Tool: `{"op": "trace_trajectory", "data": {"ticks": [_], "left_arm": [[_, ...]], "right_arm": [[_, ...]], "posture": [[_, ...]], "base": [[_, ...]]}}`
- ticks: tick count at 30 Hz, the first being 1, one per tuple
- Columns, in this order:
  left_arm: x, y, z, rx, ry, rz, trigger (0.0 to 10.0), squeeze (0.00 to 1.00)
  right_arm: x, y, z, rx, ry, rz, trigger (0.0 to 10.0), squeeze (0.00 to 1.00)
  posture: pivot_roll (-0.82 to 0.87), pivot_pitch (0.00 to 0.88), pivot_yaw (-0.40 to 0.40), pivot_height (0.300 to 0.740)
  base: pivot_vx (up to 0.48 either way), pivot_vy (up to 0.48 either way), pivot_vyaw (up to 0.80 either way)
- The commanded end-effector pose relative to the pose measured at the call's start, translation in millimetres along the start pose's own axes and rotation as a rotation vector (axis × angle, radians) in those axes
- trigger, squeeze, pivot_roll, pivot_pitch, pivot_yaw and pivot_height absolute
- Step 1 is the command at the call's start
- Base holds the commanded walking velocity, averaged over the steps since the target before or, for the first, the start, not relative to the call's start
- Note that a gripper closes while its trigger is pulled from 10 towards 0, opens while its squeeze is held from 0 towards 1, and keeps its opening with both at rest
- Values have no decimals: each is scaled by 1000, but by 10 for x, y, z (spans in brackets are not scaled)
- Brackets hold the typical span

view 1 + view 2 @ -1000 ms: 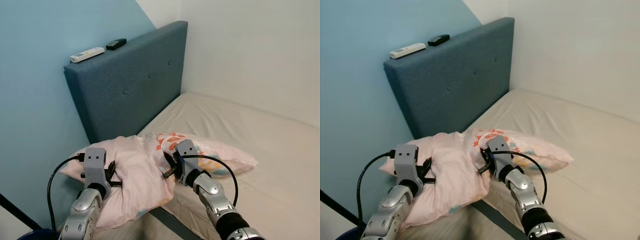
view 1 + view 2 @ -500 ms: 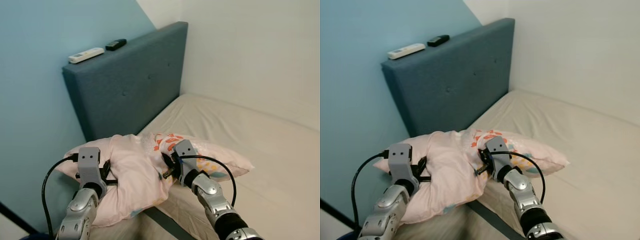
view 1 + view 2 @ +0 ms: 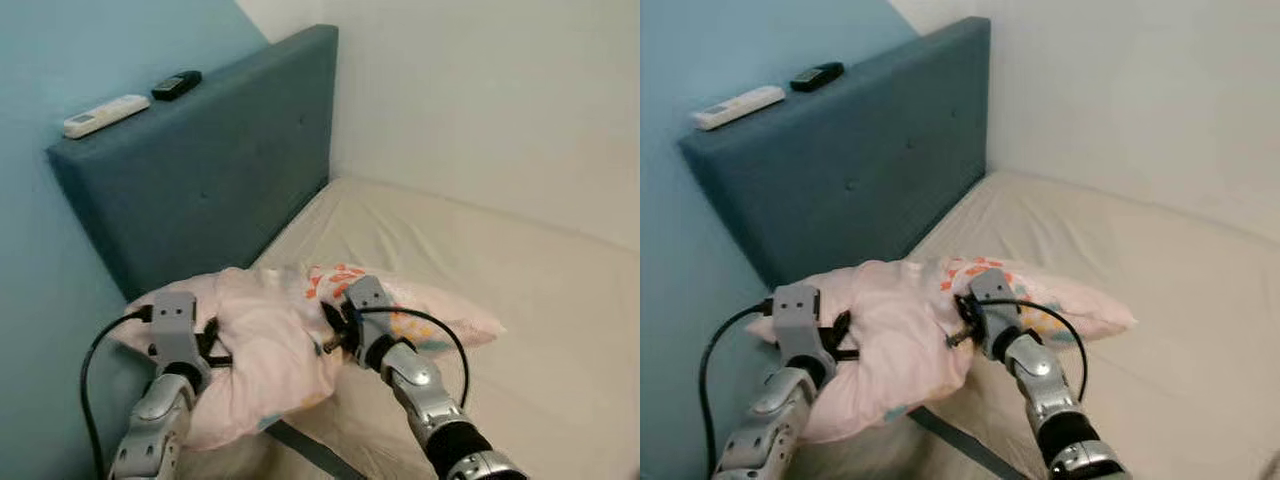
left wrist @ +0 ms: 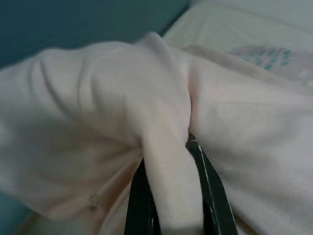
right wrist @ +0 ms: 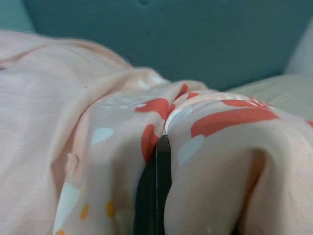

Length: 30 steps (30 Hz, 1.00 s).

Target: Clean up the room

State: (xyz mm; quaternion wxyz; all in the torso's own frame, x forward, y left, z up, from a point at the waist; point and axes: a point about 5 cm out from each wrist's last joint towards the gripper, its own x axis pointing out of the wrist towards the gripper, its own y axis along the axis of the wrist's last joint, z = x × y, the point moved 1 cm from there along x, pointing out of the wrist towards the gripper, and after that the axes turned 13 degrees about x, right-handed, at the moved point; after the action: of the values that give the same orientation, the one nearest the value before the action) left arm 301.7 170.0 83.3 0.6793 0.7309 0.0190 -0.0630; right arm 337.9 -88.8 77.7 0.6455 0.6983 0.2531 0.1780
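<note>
A pale pink pillow [image 3: 268,345] with orange and teal prints lies across the near corner of the bed, held up between both arms. My left gripper [image 3: 212,345] is shut on a fold at the pillow's left end; in the left wrist view its fingers [image 4: 142,205] pinch a ridge of pink cloth [image 4: 168,161]. My right gripper [image 3: 330,335] is shut on the patterned part near the pillow's middle; in the right wrist view one black finger [image 5: 155,196] is buried in the printed cloth [image 5: 215,122].
The beige mattress [image 3: 500,260] stretches away to the right, against a white wall. A dark blue padded headboard [image 3: 210,170] stands behind the pillow, with a white remote [image 3: 104,114] and a black remote [image 3: 176,84] on its top edge. A blue wall is on the left.
The camera has turned right, so the headboard and remotes sit further left in view. Both grippers keep their hold on the pillow, which has moved a little to the right along the headboard.
</note>
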Motion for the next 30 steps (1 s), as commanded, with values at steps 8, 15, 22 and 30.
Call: {"op": "trace_trajectory", "data": {"ticks": [8,15,22,30], "left_arm": [[17,70,87,-10,-35,39,10000,0],[20,74,76,-12,-30,41,10000,0],[13,74,62,-11,-21,47,10000,0],[7,64,48,1,-12,42,10000,0]], "right_arm": [[89,117,-115,-20,64,41,10000,0],[91,117,-116,-19,66,40,10000,0],[92,115,-119,-16,66,40,10000,0],[86,103,-121,-12,64,39,10000,0]], "posture": [[34,75,-16,740],[34,76,-17,740],[35,76,-16,740],[35,79,-13,740]], "base": [[354,0,0],[347,0,0],[289,0,0],[0,0,0]]}}
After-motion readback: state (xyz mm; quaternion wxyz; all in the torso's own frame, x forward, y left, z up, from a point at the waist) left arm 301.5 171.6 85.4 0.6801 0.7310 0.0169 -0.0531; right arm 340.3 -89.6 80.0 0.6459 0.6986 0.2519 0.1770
